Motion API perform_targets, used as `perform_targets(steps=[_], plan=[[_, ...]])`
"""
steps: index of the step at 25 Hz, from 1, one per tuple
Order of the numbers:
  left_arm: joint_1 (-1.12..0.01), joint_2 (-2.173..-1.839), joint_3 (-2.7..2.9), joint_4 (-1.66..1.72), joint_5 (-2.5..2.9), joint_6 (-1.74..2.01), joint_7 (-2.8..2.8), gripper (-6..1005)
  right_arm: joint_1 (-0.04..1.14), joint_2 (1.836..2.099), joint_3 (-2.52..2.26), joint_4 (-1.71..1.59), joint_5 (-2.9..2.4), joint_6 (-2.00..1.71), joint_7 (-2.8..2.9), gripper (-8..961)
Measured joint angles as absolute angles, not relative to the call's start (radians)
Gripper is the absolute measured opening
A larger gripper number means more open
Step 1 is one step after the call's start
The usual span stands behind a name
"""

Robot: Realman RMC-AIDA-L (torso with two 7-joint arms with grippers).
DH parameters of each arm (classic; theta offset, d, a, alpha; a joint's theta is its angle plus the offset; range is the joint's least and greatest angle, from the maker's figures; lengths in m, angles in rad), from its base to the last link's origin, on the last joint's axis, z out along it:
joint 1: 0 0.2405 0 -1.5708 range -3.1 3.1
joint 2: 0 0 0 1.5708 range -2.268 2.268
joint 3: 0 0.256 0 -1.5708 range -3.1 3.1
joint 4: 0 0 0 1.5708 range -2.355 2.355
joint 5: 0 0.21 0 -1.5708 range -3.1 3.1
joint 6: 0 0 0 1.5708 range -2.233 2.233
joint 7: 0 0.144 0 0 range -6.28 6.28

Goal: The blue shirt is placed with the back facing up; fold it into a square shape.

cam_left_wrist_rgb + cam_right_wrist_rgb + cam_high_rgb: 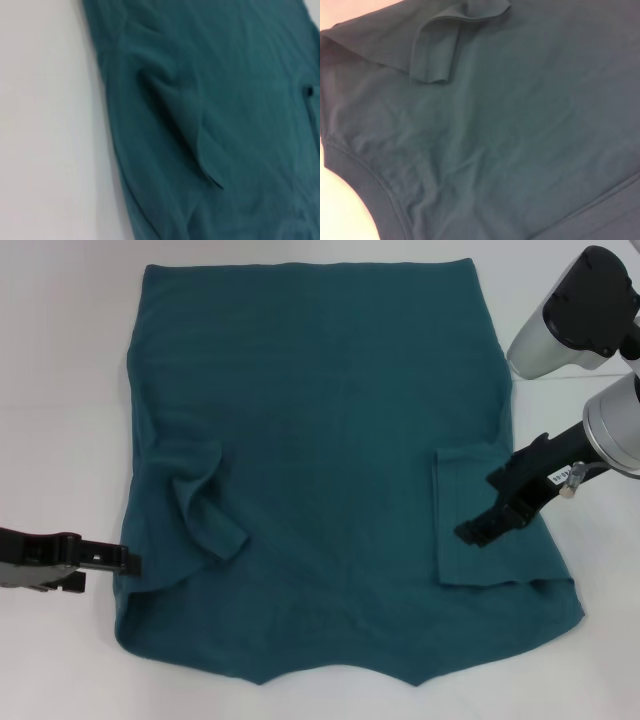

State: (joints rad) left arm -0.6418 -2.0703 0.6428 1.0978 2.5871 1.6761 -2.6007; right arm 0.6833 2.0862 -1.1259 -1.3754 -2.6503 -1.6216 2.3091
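Note:
The blue shirt (330, 420) lies spread flat on the white table (60, 390), plain side up, neckline toward me. Both short sleeves are turned inward: the left sleeve (205, 505) lies crumpled, the right sleeve (500, 560) lies flat. My left gripper (105, 560) sits low at the shirt's left edge, just beside the cloth. My right gripper (482, 506) hovers open over the folded right sleeve, holding nothing. The left wrist view shows the shirt (235, 100) with its rumpled sleeve (185, 120). In the right wrist view the shirt (520, 125) shows its neck rib (360, 175).
The right arm's silver upper link (565, 315) hangs over the table's far right corner. Bare white tabletop surrounds the shirt on all sides, wider on the left (45, 125) than on the right.

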Motion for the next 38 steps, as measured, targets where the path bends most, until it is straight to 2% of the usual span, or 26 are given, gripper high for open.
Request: perform_targets(steps=[7, 19, 25, 34, 38], plan=[[-0.681, -2.063, 0.651, 0.995, 2.642, 1.598, -2.623, 915, 0.706, 2.086, -1.126, -1.356, -2.651, -1.609, 2.298, 915], [-0.696, -2.074, 0.713, 0.929, 2.669, 1.508, -2.657, 913, 0.719, 2.086, -1.131, -1.336, -2.651, -1.596, 2.295, 914], [-0.7, -2.09, 0.8, 0.926, 2.697, 1.443, -2.693, 912, 0.721, 2.089, -1.132, -1.325, -2.652, -1.595, 2.287, 913], [-0.697, -2.091, 0.81, 0.923, 2.727, 1.417, -2.658, 911, 0.709, 2.089, -1.126, -1.311, -2.651, -1.583, 2.285, 912], [-0.692, -2.096, 0.827, 0.921, 2.752, 1.409, -2.648, 737, 0.706, 2.09, -1.126, -1.306, -2.651, -1.581, 2.284, 912]])
